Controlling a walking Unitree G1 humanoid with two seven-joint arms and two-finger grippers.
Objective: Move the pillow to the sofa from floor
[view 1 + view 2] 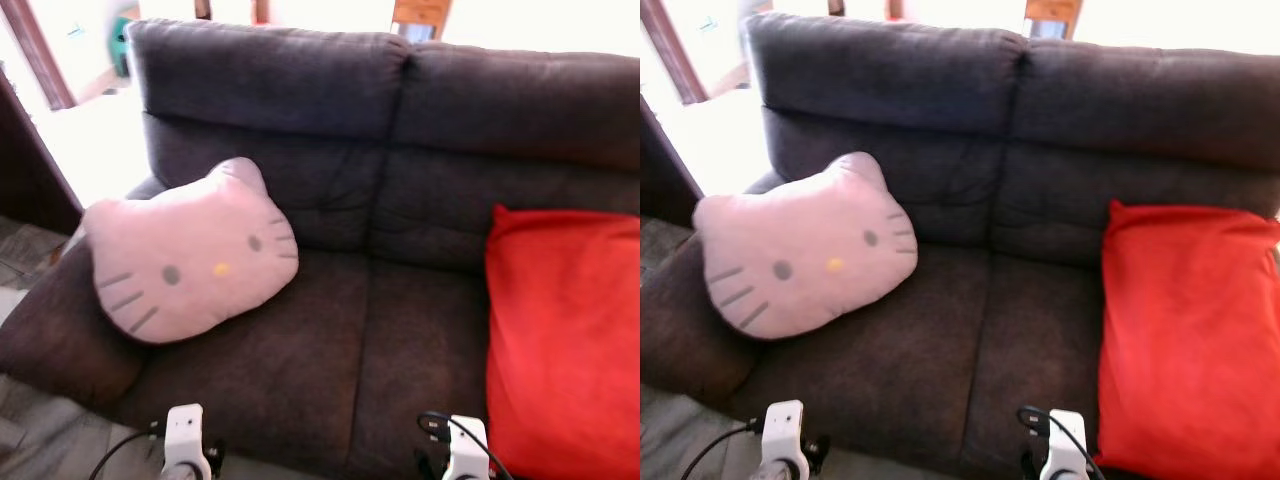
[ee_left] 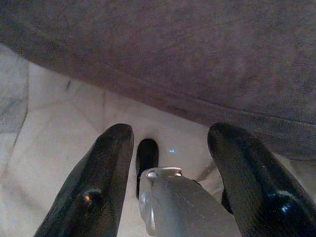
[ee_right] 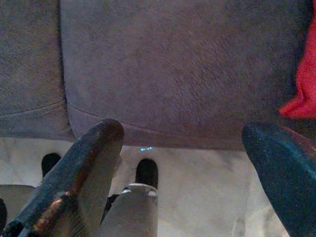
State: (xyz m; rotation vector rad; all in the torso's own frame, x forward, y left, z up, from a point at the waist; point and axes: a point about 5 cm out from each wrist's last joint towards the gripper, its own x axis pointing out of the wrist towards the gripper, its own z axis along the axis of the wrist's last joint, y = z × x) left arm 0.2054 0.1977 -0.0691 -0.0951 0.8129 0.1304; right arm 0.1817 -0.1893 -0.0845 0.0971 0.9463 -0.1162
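My left end effector [image 2: 168, 143] hangs low before the front edge of the dark sofa [image 1: 380, 340], its two black fingers [image 2: 94, 192] spread wide with nothing between them; pale floor [image 2: 59, 143] lies beneath it. My right end effector [image 3: 192, 148] is likewise wide open and holds nothing, pointing at the seat front. In the head view, the pink cat-face pillow [image 1: 190, 255] sits at the left of the frame on the sofa seat, leaning against the armrest and backrest; a red cushion [image 1: 565, 340] stands at the right of the frame, well apart from it.
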